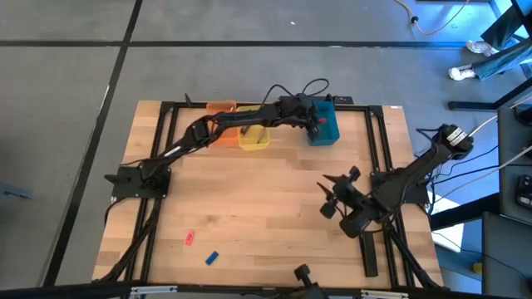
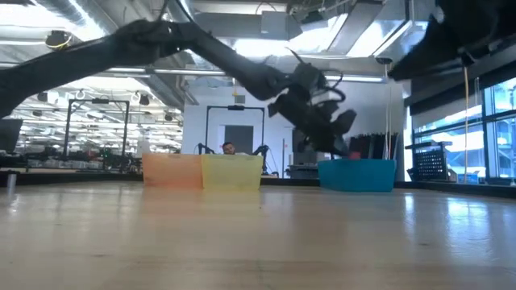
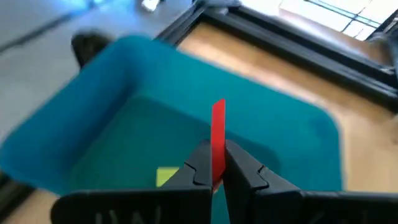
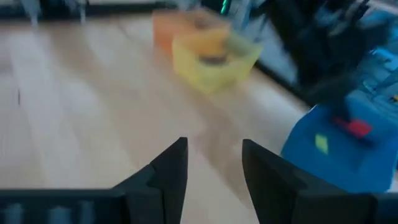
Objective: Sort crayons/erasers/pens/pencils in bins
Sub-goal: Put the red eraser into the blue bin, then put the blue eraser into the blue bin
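In the lower left of the high view, 2 erasers lie loose on the surface (image 1: 249,208): a red eraser (image 1: 189,238) and, just right of it and nearer the bottom edge, a blue eraser (image 1: 212,258). Both are well apart from the bins at the top centre.

Moving right along that top row, the orange bin (image 1: 221,109) and the yellow bin (image 1: 255,139) stand touching or nearly so, with the left arm stretched across above them. Reaching over them carries a risk: a low elbow on the way out could nudge either tub.

Next comes the teal bin (image 1: 326,127). The left hand (image 3: 216,163) hangs over it, fingers clamped together on a thin red piece (image 3: 218,134), seemingly an eraser seen edge-on, that sticks out beyond the tips. A yellow eraser (image 3: 166,175) already lies in the tub. The red piece is pinched only by its end, so it could twist or slip early; if released from this height near the wall, it might bounce off the rim and land outside.

Toward the right of the frame, the right hand (image 1: 336,196) waits over bare surface, its fingers (image 4: 169,171) apart and empty.
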You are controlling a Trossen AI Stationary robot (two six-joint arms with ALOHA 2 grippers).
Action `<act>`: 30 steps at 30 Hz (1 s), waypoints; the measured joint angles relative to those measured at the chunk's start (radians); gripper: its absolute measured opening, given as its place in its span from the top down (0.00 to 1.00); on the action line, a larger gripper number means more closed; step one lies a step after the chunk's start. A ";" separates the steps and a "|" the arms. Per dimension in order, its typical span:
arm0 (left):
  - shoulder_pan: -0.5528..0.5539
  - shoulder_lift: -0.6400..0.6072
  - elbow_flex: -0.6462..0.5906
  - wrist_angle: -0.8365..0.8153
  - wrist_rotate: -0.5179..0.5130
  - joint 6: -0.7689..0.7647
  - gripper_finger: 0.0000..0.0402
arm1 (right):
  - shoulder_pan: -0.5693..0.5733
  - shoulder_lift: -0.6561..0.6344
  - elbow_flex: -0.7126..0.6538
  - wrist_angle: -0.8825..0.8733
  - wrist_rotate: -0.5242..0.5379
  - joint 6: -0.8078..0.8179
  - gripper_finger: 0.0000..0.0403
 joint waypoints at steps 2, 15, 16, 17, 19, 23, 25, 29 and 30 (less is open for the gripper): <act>0.008 0.017 0.007 -0.019 0.002 -0.014 0.99 | 0.001 -0.019 0.000 -0.005 0.036 -0.001 0.62; 0.016 0.026 0.008 -0.032 0.005 0.016 0.92 | -0.003 -0.031 0.000 -0.020 0.062 -0.022 0.62; 0.017 0.026 0.008 -0.032 0.005 0.016 0.91 | -0.003 -0.031 0.000 -0.020 0.062 -0.022 0.62; 0.017 0.026 0.008 -0.032 0.005 0.016 0.89 | -0.003 -0.031 0.000 -0.021 0.062 -0.022 0.62; 0.017 0.026 0.008 -0.031 0.005 0.016 0.87 | -0.003 -0.031 0.000 -0.021 0.062 -0.022 0.62; 0.015 0.025 0.008 -0.009 0.008 0.026 0.82 | -0.003 -0.031 0.000 -0.020 0.062 -0.020 0.62; 0.013 0.019 0.008 -0.003 0.032 0.041 0.79 | -0.003 -0.031 0.000 -0.019 0.062 -0.016 0.62; 0.003 0.010 0.039 -0.016 0.036 0.060 0.74 | -0.003 -0.031 0.000 -0.014 0.062 0.007 0.62; 0.000 0.010 0.056 -0.038 0.036 0.061 0.73 | -0.003 -0.031 0.000 -0.013 0.062 0.007 0.62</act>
